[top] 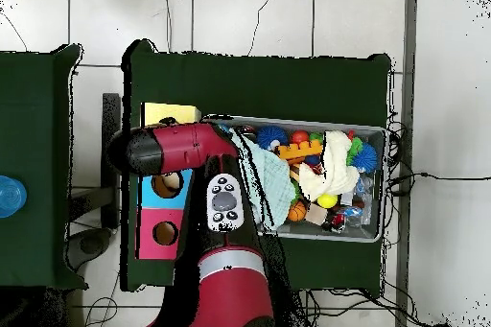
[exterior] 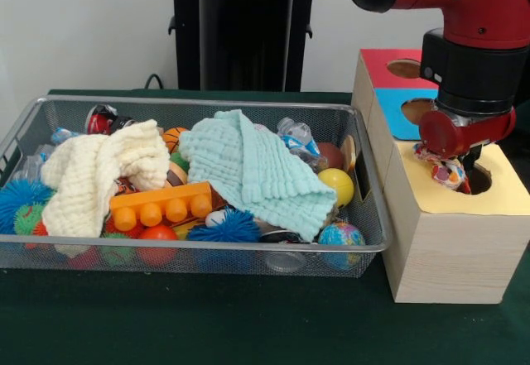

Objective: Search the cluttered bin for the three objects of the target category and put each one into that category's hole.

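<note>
Gripper (exterior: 454,169): closed around a small crumpled colourful wrapper (exterior: 447,171), just above the hole (exterior: 479,180) in the yellow top of the wooden box (exterior: 447,249).
Wire mesh bin (exterior: 207,253): left of the box, full of toys and cloths.

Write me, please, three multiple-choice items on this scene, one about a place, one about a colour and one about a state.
1. Where is the gripper?
A. Over the wire bin
B. Over the hole in the yellow top of the wooden box
C. Over the red section

2. What colour is the toy brick in the wire bin?
A. Orange
B. Purple
C. Black

3. What is the gripper doing?
A. Hanging empty
B. Holding a cloth
C. Holding a small multicoloured object

Answers: 1 B, it hangs by the hole in the yellow section. 2 A, the studded brick is orange. 3 C, a colourful item sits below the red gripper body.
</note>
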`<control>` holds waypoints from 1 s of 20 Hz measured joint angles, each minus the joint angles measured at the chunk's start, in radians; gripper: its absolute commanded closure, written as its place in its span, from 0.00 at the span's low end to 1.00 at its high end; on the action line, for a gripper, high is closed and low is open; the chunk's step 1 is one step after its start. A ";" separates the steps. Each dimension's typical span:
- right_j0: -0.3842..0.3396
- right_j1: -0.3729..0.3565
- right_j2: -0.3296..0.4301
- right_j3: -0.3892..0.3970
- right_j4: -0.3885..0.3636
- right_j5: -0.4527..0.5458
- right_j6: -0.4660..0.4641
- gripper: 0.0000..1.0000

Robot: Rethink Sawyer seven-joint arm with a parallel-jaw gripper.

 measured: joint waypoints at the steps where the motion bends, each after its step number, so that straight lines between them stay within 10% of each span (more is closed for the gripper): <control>1: 0.000 0.000 0.000 0.001 0.003 0.000 0.000 1.00; 20: -0.001 -0.066 -0.006 0.058 0.049 0.000 0.000 1.00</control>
